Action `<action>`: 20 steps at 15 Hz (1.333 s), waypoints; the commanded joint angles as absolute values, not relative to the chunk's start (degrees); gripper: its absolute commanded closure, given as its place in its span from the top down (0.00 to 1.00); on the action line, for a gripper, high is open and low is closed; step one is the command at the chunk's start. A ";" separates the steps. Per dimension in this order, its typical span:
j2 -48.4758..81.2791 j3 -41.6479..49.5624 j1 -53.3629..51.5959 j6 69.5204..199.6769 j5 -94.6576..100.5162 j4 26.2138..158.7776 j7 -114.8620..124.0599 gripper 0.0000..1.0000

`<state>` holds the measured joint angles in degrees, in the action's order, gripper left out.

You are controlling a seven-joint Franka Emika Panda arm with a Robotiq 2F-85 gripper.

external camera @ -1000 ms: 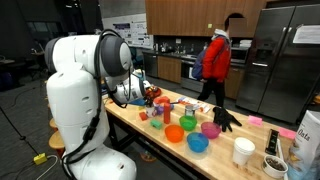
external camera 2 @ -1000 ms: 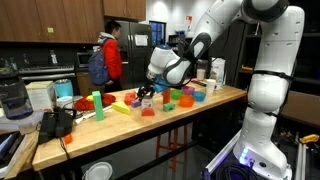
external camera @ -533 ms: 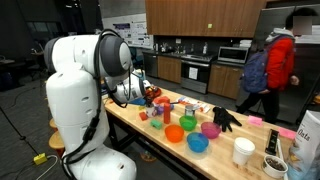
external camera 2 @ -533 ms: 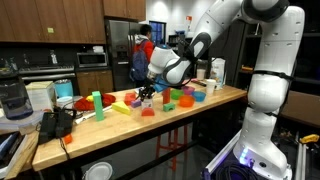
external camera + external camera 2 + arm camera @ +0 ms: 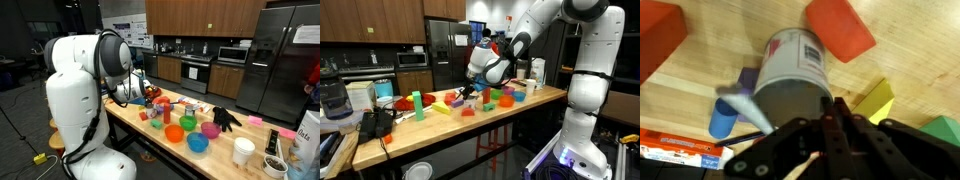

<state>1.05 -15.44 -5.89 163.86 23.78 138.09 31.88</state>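
Evidently the pincer (image 5: 830, 118) was closed: in the wrist view its two fingers met in a narrow point at the near edge of the tin can (image 5: 792, 70). So narrow a closure could not span the can's body. If anything was held, it was probably only the rim or wall. The fingertips hid the contact line, so I could not tell a pinch from a mere touch.

The can sat on the wooden bench (image 5: 700, 75) with its red-and-white label end turned away from the camera and its grey end under the fingertips. It looked tilted, but I could not judge its exact lean.

Neighbours:
- Purple block (image 5: 745, 80): against the can's far-left side, partly hidden by it.
- Blue cylinder (image 5: 722, 118): just beside the purple block.
- Two red blocks (image 5: 660, 35) (image 5: 840, 25): one against the can's far-right side, the other apart from the can.
- Yellow block (image 5: 878, 100): near the can on the other side, not touching it.
- Green block (image 5: 945, 130): at the frame edge.

This loose scatter probably left only the near side open for the fingers.

In an exterior view the arm bent low over the toy cluster, with the pincer (image 5: 466, 92) a little above the bench (image 5: 410, 128). The can itself was too small to pick out there.
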 commanded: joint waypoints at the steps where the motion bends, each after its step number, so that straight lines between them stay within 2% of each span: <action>1: -0.46 -15.56 -5.87 162.44 21.61 138.42 30.31 0.00; 10: -0.15 -14.17 -4.92 168.17 30.97 138.21 32.11 0.01; 16: 0.72 -10.06 -2.13 181.03 55.84 134.41 36.36 0.01; 20: 0.51 -7.13 -0.66 186.55 71.59 127.13 43.37 0.01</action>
<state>1.06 -8.92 -1.52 183.31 62.40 132.11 38.16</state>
